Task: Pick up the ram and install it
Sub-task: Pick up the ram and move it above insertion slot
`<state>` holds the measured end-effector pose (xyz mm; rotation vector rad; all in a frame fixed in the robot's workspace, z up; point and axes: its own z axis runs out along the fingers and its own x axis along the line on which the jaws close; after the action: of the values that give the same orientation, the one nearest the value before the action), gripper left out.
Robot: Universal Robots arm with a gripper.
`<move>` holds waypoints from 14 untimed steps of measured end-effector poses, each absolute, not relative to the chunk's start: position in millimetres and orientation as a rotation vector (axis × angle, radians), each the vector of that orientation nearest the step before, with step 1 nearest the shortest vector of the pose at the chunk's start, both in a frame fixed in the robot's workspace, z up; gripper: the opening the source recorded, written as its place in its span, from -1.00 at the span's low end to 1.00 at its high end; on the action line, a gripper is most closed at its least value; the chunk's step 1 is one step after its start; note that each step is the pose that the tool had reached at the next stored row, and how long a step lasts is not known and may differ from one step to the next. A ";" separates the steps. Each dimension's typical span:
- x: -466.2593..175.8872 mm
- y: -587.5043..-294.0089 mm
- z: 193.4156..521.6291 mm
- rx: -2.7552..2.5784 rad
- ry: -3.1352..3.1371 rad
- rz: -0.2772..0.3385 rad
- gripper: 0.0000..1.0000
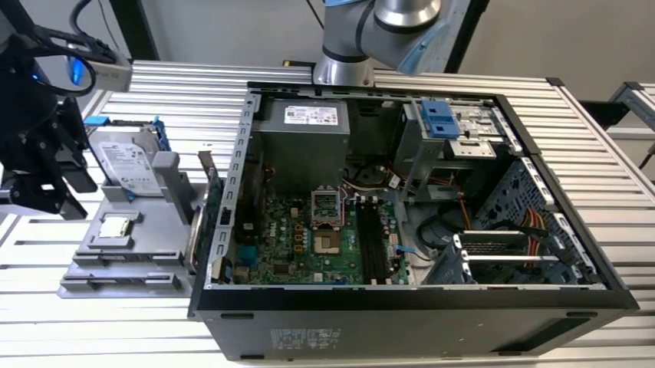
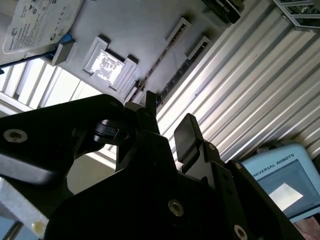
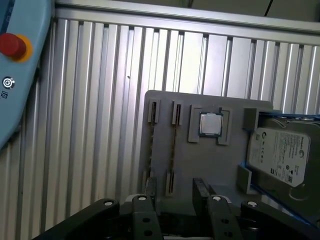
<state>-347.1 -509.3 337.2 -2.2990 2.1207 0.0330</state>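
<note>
Ribbed aluminium table (image 1: 603, 161), grey wall (image 1: 230, 31)

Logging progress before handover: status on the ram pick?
Pincer open, above the gray fixture. Ram on edge in its slot, ungrasped. Processor and hard drive alongside, apart from it.

Pincer (image 3: 175, 189) spread, near ram (image 3: 173, 146) in gray holder (image 3: 210, 160).

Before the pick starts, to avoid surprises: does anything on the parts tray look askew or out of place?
Nothing stands out. On the tray the ram stands on edge in its slots, the processor lies flat in its pocket, the hard drive sits in its cradle. The tool hovers open above.
</note>
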 end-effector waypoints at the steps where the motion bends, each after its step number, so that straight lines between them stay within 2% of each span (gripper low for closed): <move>1: -347.0 -509.3 336.8 -2.299 2.120 0.033 1.00; 14: -347.1 -509.3 331.0 -2.301 2.118 0.033 1.00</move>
<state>-347.1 -509.3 331.0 -2.3014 2.1182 0.0329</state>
